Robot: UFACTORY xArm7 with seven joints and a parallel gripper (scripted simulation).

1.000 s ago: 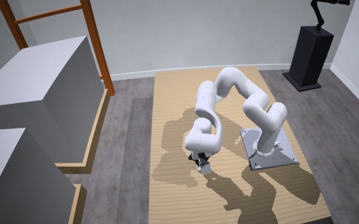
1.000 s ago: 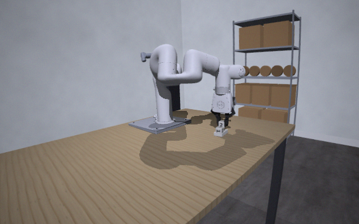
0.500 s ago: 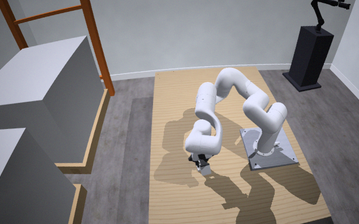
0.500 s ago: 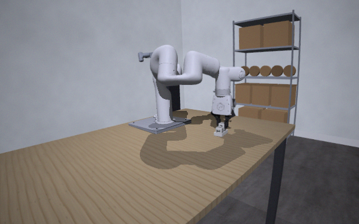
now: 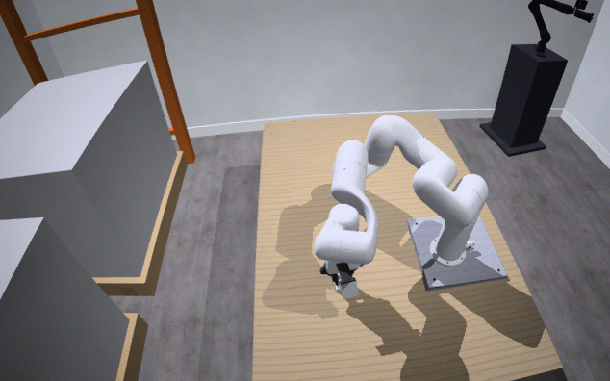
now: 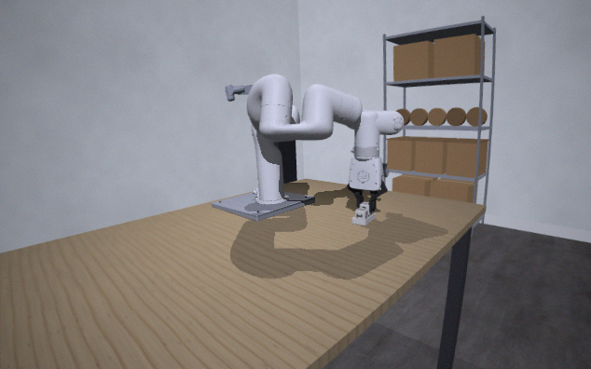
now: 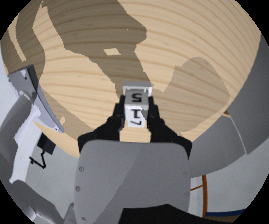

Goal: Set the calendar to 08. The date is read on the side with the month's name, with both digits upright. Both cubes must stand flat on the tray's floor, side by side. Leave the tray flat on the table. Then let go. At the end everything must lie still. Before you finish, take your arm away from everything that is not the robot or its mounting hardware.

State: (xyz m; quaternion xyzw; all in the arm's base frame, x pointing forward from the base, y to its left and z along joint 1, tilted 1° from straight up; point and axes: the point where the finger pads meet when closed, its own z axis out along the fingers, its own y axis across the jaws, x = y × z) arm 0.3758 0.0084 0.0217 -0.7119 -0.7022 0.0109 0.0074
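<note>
Where the fingers (image 6: 372, 203) come down, white cube (image 6: 364, 205) (image 7: 136, 98) clamped between them, at tray (image 6: 364, 221) (image 7: 137, 84) on table (image 5: 298, 337) (image 6: 154, 280) (image 7: 205, 50). Dark digits, 5 among them, upside down in wrist view; month not legible.

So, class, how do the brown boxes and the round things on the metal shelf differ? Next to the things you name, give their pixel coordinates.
The boxes (image 6: 454, 58) have flat sides; the round things (image 6: 437, 116) show circular ends. The boxes fill several levels; the round things sit in one row. Both are brown.

Two robot arms (image 5: 351, 168) (image 6: 319, 112), one table (image 5: 293, 159) (image 6: 154, 280), one shelf unit (image 6: 439, 83), five round brown discs (image 6: 437, 116).
</note>
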